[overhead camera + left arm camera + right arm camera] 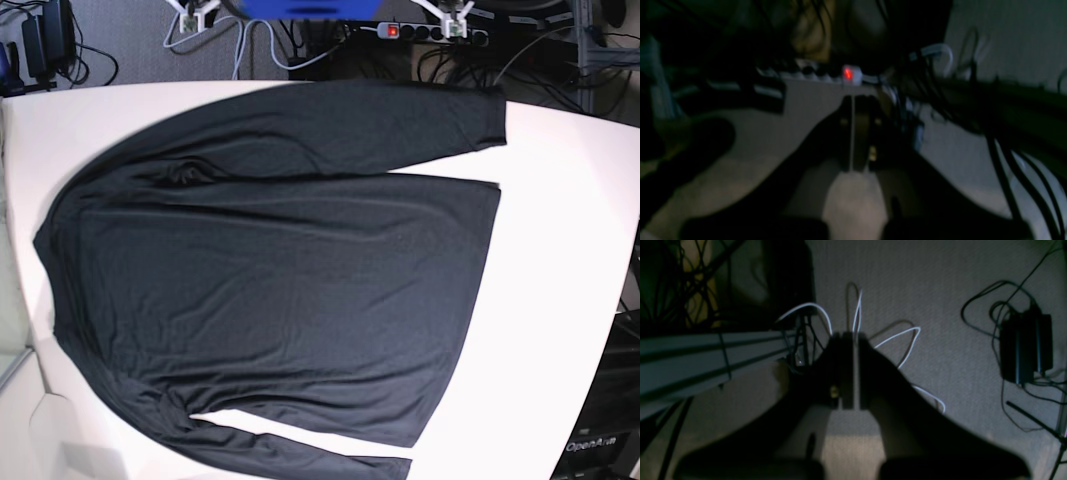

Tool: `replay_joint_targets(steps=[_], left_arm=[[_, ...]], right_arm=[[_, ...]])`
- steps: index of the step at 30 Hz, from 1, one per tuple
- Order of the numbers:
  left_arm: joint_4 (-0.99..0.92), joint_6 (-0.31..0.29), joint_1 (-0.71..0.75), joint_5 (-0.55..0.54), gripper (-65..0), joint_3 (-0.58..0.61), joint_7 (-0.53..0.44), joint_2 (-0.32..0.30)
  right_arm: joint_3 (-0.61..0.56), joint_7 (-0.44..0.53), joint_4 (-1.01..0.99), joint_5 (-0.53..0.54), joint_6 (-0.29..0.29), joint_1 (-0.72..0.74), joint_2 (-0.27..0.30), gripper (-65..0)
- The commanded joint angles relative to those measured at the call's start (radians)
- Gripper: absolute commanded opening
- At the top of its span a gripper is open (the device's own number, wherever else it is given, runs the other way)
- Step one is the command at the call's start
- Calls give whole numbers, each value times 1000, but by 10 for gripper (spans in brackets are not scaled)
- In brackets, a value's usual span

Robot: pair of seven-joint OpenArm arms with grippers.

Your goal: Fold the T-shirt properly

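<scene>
While both hands [853,133] [848,370] hang floorward, T-shirt [280,280] lies tabled.

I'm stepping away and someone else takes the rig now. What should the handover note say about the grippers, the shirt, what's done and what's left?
Left gripper: shut, holding nothing, off the table over the floor and cables.
Right gripper: shut, holding nothing, also over the floor.
T-shirt: spread flat on the white table, neck toward the base view's left, hem toward its right, one sleeve along the far edge, the other at the near edge.
Done: shirt laid out; no fold visible.
Left: all the folding.
</scene>
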Motion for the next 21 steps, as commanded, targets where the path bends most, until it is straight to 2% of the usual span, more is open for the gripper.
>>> replay_joint_targets(steps=[1, 3, 6, 14, 21], left_arm=[[0, -38, 28, 5, -644, -1, -38, 1], [0, -103, 52, 5, -644, -3, -95, 1], [0, -137, 82, 5, -644, -4, -168, 1], [0, -143, 157, 4, -644, -12, -377, 1], [0, -147, 220, 7, -644, -122, -547, -19]], right_arm=[[-1, 37, -2, -4, -11, -23, 1, -650], [-1, 86, -2, -5, -11, -41, 1, -650], [-3, 166, -2, -5, -11, -69, 3, -650], [-3, 356, -2, -5, -11, -136, 17, -650], [-3, 510, -2, -5, -11, -190, 17, -650]])
